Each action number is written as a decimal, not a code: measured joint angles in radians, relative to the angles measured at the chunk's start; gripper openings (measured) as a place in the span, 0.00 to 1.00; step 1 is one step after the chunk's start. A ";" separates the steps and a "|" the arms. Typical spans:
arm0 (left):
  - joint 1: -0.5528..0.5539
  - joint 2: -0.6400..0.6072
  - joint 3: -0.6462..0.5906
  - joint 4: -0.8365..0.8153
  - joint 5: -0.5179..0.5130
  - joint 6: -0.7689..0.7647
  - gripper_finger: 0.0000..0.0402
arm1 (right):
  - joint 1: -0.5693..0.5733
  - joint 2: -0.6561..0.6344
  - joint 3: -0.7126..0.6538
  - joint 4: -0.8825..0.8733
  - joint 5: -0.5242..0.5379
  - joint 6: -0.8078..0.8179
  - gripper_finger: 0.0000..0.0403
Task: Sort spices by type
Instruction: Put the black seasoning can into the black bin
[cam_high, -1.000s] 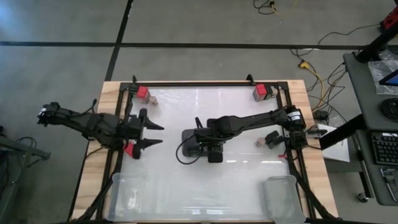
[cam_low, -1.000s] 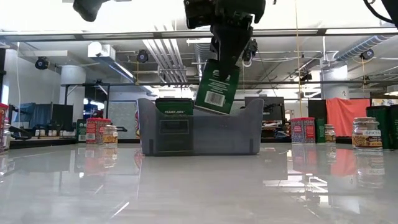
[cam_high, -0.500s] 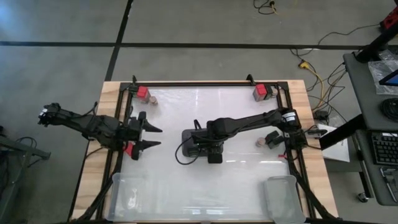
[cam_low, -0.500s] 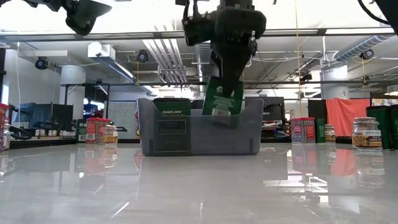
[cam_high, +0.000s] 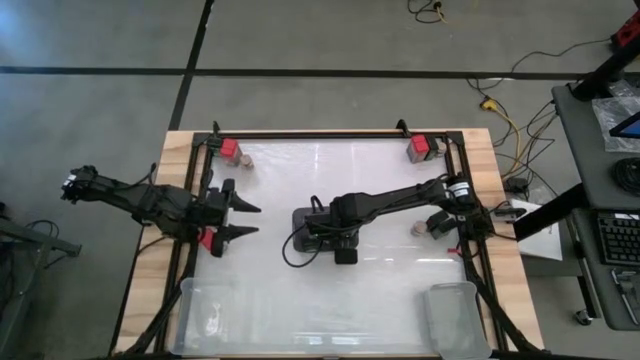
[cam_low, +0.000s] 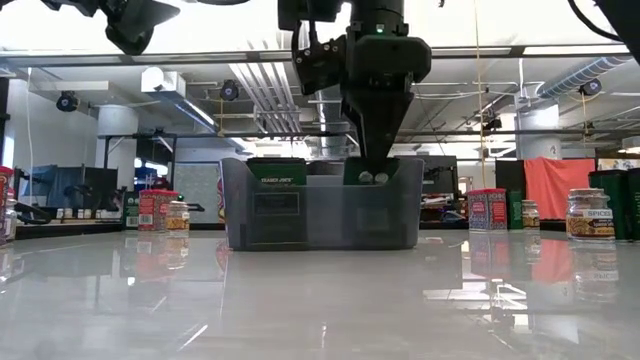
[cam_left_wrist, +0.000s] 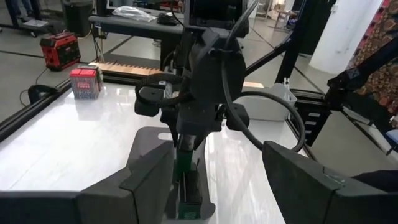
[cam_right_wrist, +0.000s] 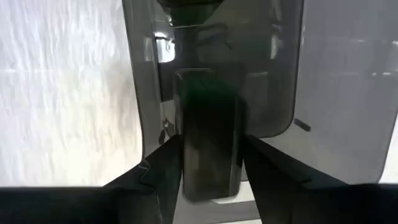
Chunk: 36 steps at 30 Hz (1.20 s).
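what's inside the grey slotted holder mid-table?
The grey slotted plastic holder holds two green boxes: one with a label at one end, another under the right end effector. Their lower parts are hidden behind the holder's wall.

1. The holder (cam_low: 320, 215) on the table was dark grey, with a green-topped packet (cam_low: 277, 171) standing in one slot.
2. A second packet (cam_right_wrist: 208, 134) in the holder looked deep green.
3. The spice boxes (cam_high: 230, 149) at the far corners were red; another red box (cam_low: 487, 209) showed pale print.
4. A small jar (cam_low: 589, 213) was grey-brown under a tan top.
5. The table (cam_high: 330, 290) was glossy white, framed in pale wood.
6. Both arms were black.
7. The bins (cam_high: 455, 318) at the near edge were clear.
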 joint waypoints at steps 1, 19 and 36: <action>0.000 0.002 0.000 0.000 0.000 0.000 0.57 | 0.001 0.000 0.000 0.002 0.000 0.003 0.42; 0.000 -0.036 0.000 -0.012 0.001 -0.010 0.57 | 0.022 -0.012 0.002 0.039 -0.015 -0.085 0.56; 0.000 -0.046 0.000 -0.034 0.003 -0.008 0.57 | 0.030 -0.030 0.001 0.059 -0.015 -0.127 0.59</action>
